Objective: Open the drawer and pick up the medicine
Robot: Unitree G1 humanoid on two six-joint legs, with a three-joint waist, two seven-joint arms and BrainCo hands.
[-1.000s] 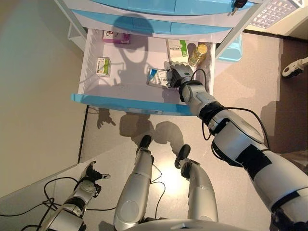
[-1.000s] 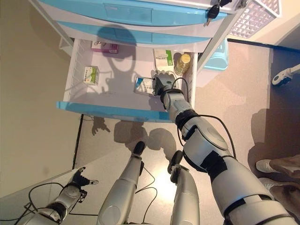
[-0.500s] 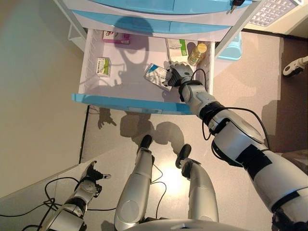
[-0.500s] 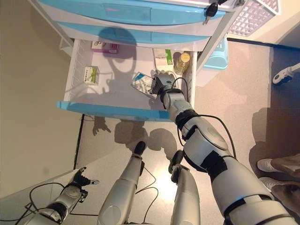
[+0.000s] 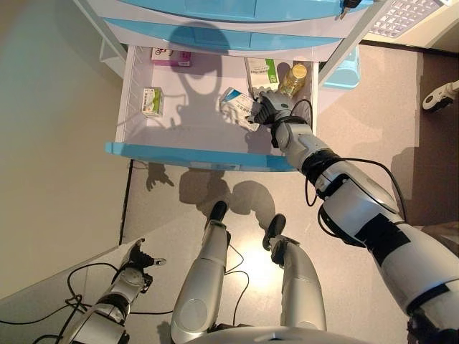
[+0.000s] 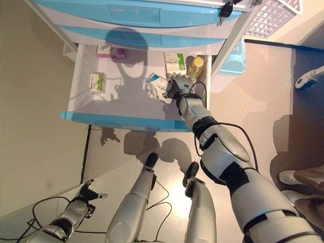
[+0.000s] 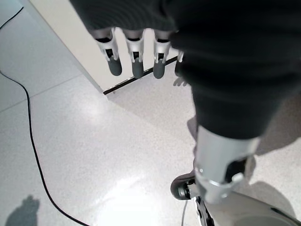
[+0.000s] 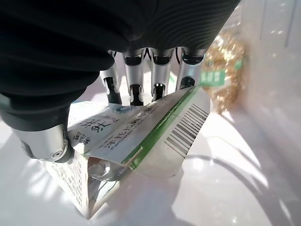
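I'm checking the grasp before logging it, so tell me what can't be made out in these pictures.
- Right wrist view: dark cover hides the right hand palm against the medicine box.
- Eye views: box print too small; the hand covers part of it.
- Yellow bottle: base hidden behind the hand.

Bottle (image 5: pixel 295 77) and green box (image 5: pixel 262 72) crowd the drawer's (image 5: pixel 193 154) right rear corner.

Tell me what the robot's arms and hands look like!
Both arms are shiny silver-grey tubes, and the right arm has black bands and a thin black cable looping along it. Each robot hand, right and left, has silver fingers with dark tips and a dark ribbed cover.
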